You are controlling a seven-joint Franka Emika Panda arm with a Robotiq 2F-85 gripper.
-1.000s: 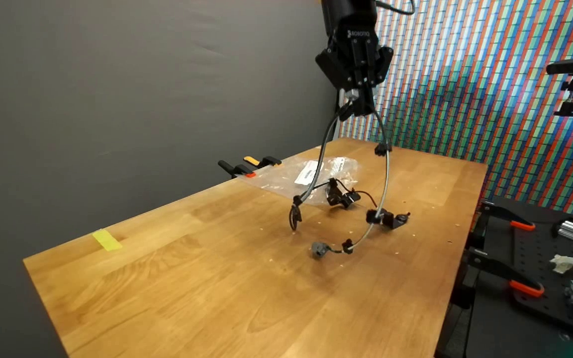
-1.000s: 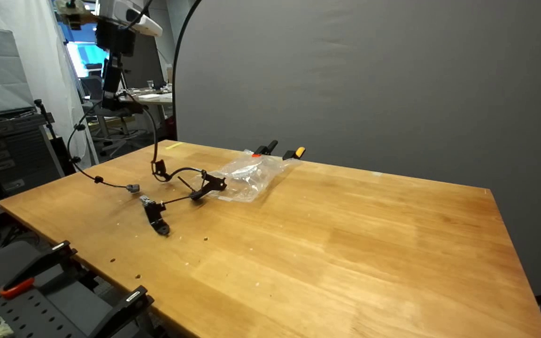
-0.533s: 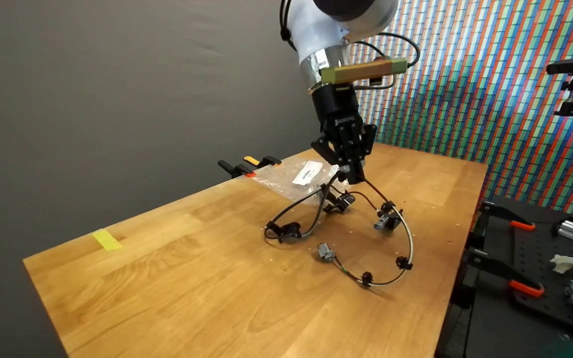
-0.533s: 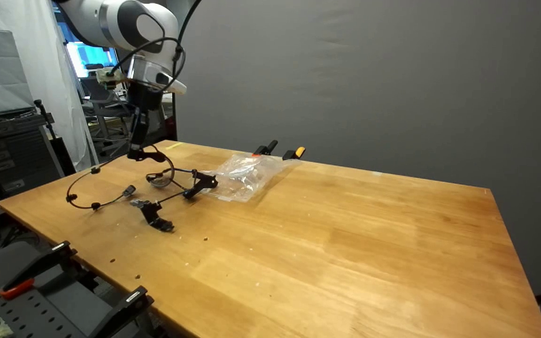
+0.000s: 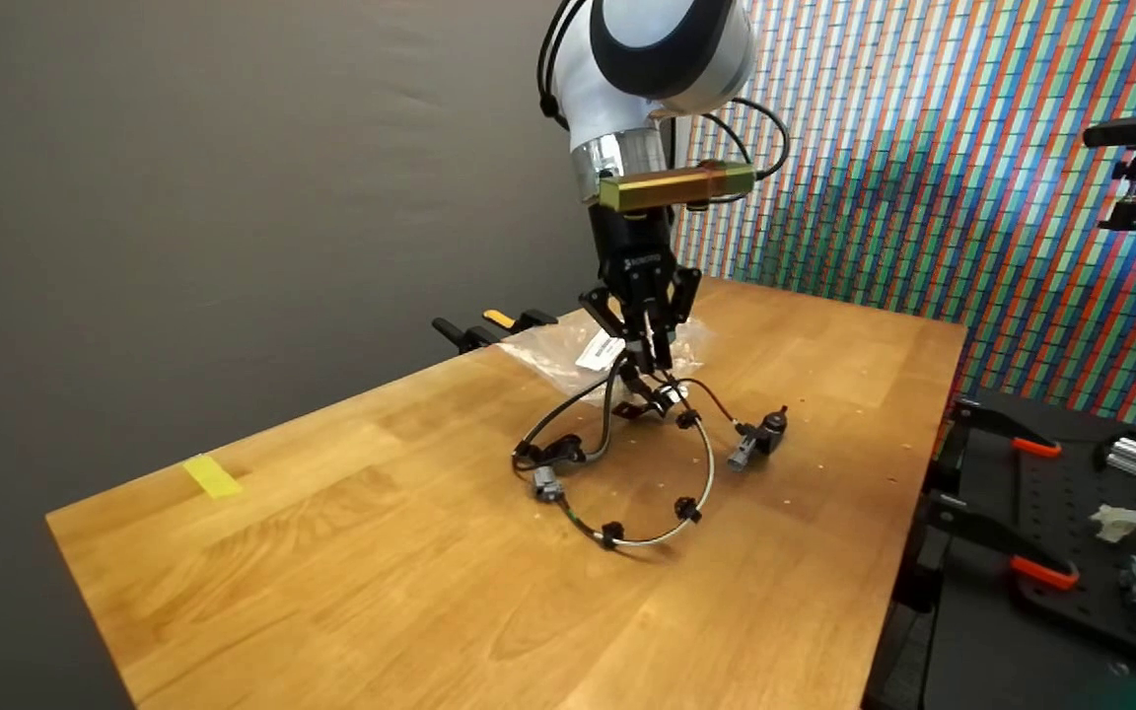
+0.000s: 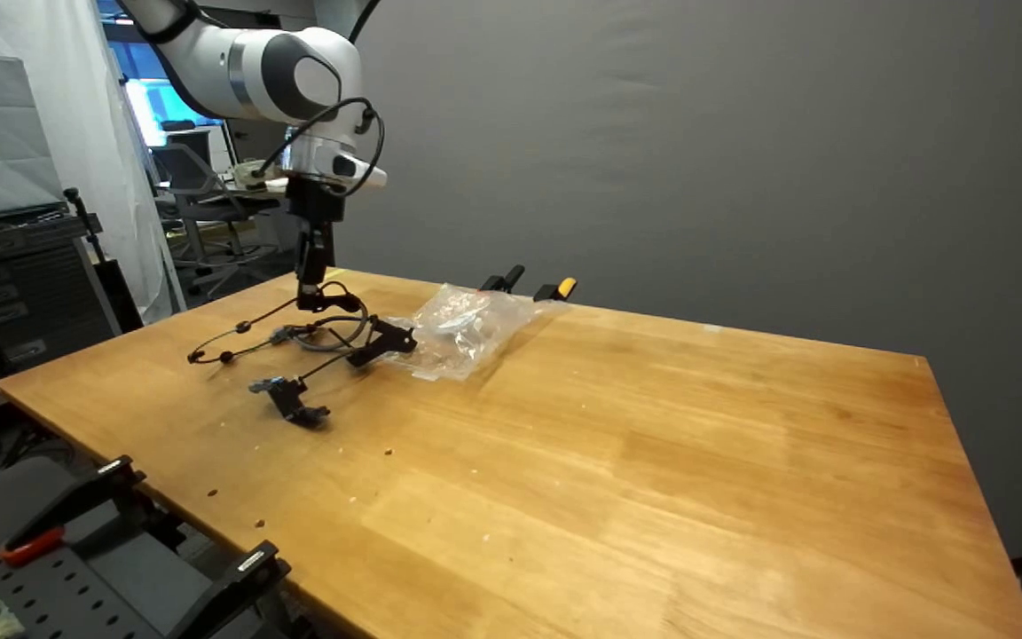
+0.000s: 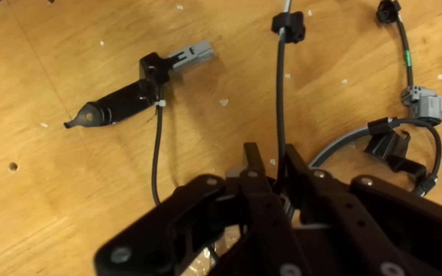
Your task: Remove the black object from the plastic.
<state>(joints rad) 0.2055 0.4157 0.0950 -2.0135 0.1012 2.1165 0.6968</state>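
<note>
The black cable harness has several brackets and clips; its bracket with a grey plug lies on the wooden table in both exterior views and the wrist view. Its loose grey connector lies beside a cable loop. Another black bracket lies at the near edge of the clear plastic bag; whether they touch is unclear. My gripper is low over the table, its fingers opening around a black part of the harness, mostly hidden between them.
Two clamps grip the table's back edge behind the bag. Yellow tape is stuck near that edge. A black cart with red-tipped clamps stands along the front edge.
My gripper has come down towards the table and shifted towards the bag. The hanging harness has lowered onto the table, and its grey connector has swung in beside the cable loop.
</note>
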